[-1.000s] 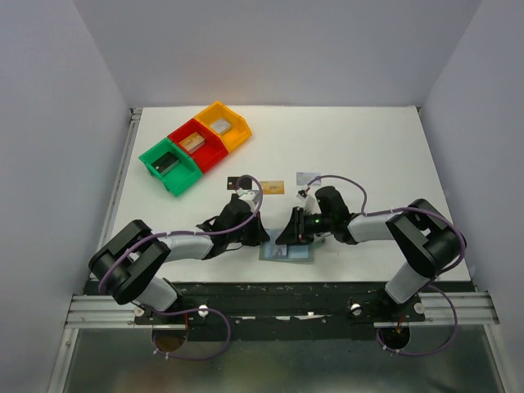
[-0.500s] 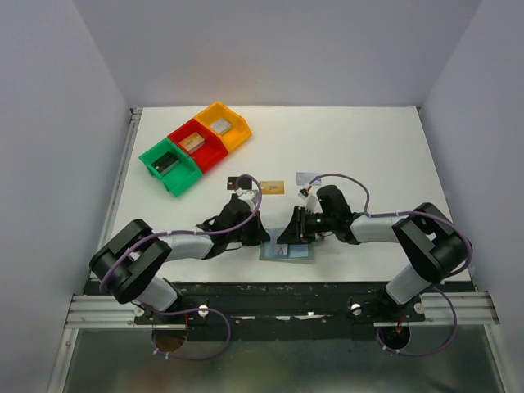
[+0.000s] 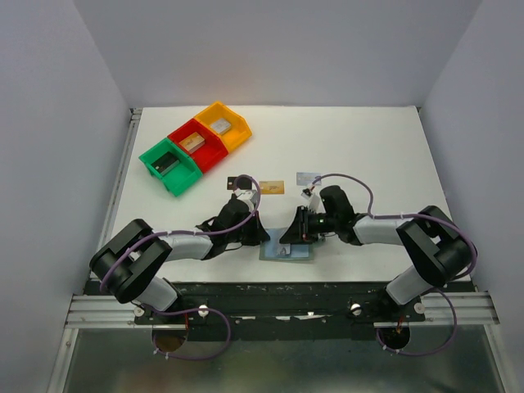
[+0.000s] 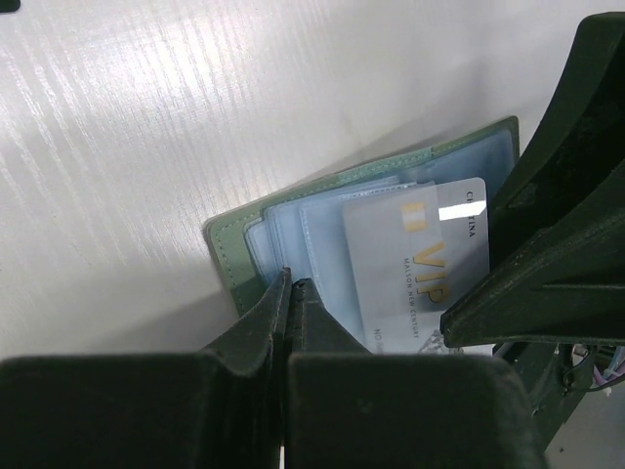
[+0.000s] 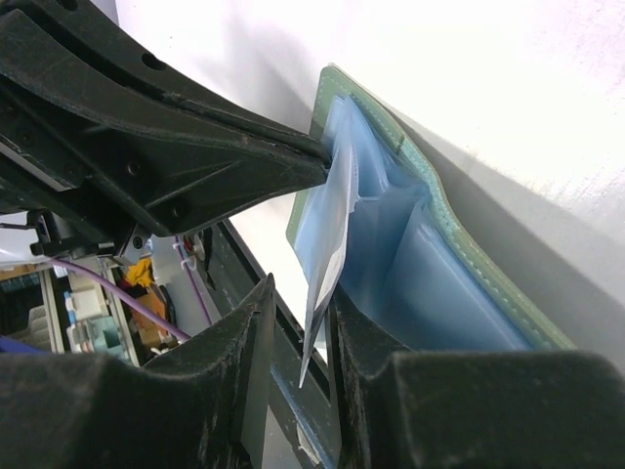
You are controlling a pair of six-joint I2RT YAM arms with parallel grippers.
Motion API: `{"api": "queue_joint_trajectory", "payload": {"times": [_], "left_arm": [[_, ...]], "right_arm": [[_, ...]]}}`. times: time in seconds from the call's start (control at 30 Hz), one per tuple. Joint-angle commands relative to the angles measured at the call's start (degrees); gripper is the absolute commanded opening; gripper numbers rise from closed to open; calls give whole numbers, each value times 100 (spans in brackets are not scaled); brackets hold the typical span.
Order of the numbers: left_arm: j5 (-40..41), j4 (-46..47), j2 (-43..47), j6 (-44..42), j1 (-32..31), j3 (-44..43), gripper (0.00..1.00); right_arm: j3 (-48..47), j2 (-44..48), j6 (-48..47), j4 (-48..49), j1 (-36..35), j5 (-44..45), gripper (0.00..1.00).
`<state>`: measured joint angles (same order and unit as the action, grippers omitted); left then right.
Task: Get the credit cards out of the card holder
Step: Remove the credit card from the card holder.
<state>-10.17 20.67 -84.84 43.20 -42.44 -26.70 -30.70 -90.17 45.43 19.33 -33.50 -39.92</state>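
Left fingers (image 3: 260,237) are shut on nothing. Their tips bear on the left part of the small flat grey-green bifold card holder (image 4: 227,258) and pin it open on the white surface (image 3: 368,147). The holder is at the near edge, between the 2 arms.

1 pale silvery plastic card marked VIP (image 4: 410,259) lies over the clear blue sleeves, its free end lifted.

Right fingers (image 3: 291,237) are narrow and straddle that card's free edge. The right wrist view shows a gap beside the card, so we read it as not clamped yet.

Handling, our judgement:
- The card is light, thin, stiff with some flex, and glossy, so it is likely to slip in a weak pinch.
- The sleeves are soft film and may cling.
- The holder is light and would drag along if it were not pinned.

We'd grip the exposed short end with the pads flat on both faces, then pull in line with the slot without twisting.

Behind the holder, 3 cards lie flat on the surface:
- black card (image 3: 240,182)
- gold-tan card (image 3: 273,187)
- pale silvery card (image 3: 308,177)

We cannot tell whether the sleeves hide another card.
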Motion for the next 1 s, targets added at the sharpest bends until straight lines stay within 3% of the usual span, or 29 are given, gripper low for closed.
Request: {"api": "queue_joint_trajectory", "payload": {"times": [0.0,0.77,0.97], "left_arm": [[42,-423,-200,-40,42,209,0],[24,-361,-130,-13,78,297,0],[60,-370,-68,-5,78,323,0]], "right_arm": [[73,193,-113,-114,54,99,34],[-15,369,-377,-614,238,239,23],[-85,404,-473,-1027,300,467,14]]}}
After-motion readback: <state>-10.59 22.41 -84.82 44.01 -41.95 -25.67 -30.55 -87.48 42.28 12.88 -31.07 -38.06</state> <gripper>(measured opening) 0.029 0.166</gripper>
